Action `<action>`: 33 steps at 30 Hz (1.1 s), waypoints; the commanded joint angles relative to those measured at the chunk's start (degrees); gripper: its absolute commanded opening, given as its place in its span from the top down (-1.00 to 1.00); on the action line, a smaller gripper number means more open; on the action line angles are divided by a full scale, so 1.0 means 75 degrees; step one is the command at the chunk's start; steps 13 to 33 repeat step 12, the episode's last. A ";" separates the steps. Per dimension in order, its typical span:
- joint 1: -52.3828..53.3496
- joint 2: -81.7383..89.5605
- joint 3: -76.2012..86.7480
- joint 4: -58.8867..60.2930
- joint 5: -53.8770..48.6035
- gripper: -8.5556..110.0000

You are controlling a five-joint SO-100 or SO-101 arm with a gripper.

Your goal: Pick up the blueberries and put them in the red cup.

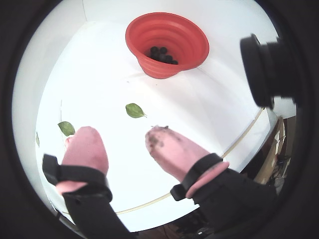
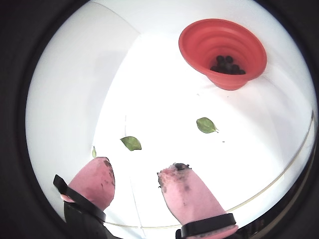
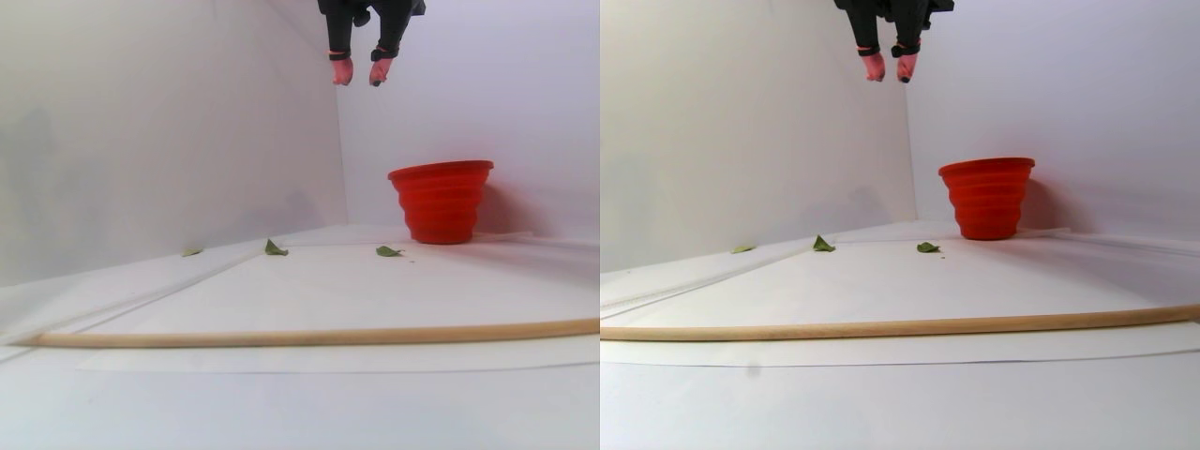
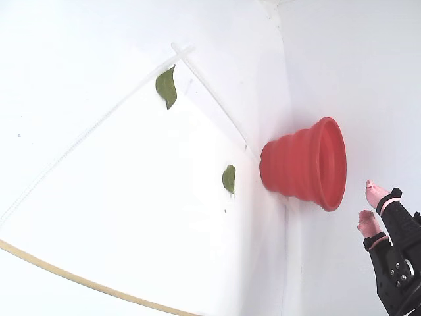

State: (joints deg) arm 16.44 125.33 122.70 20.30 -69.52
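Bare white-walled tabletop booth (image 3: 169, 141), lab-like.

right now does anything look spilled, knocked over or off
Nothing is spilled: the red cup stands upright with the blueberries inside. Green leaves lie scattered on the white surface, and the open gripper has dark smudges on one pink fingertip.

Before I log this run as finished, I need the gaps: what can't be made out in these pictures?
- Blueberries: a dark, overlapping clump in the red cup in both wrist views, so the count is unclear.
- Cup's inside: in the stereo pair and fixed views its wall hides it.
- Arm above the gripper: cut off by the stereo pair's top edge.
- Third leaf: a sliver beside the pink fingers.
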 commanded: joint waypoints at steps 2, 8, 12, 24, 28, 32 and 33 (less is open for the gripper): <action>-0.0188 0.1312 -0.0141 0.0609 0.0621 0.58; -0.0316 0.2098 0.0305 0.1055 0.1219 0.59; -0.0363 0.2379 0.0340 0.1523 0.1559 0.57; -0.0363 0.2379 0.0340 0.1523 0.1559 0.57; -0.0363 0.2379 0.0340 0.1523 0.1559 0.57; -0.0363 0.2379 0.0340 0.1523 0.1559 0.57; -0.0363 0.2379 0.0340 0.1523 0.1559 0.57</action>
